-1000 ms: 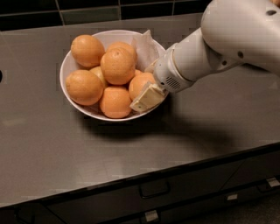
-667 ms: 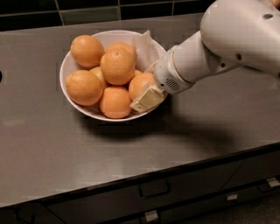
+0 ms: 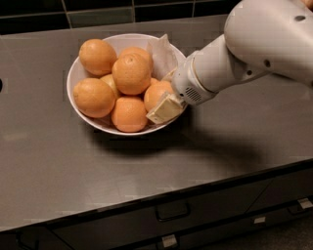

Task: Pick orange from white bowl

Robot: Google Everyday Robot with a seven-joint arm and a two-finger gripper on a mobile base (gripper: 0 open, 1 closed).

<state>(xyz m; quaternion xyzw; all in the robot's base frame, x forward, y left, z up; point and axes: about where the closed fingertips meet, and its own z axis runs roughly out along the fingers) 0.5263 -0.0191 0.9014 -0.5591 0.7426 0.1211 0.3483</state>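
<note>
The white bowl [image 3: 73,78] stands on the dark counter, left of centre, lined with crumpled white paper [image 3: 164,51] at its right rim. Several oranges are piled in it. My gripper [image 3: 165,100] reaches down from the right, at the end of the white arm [image 3: 254,44], into the right side of the bowl. It sits right against the orange [image 3: 155,93] at the bowl's right side and hides that orange's right half. I cannot make out a dark speck on it. The other oranges lie untouched to its left.
The grey counter [image 3: 98,166] runs across the view, with drawer handles [image 3: 172,211] below its front edge. A dark tiled wall [image 3: 98,12] stands behind the bowl. A dark round shape [image 3: 1,85] shows at the left edge.
</note>
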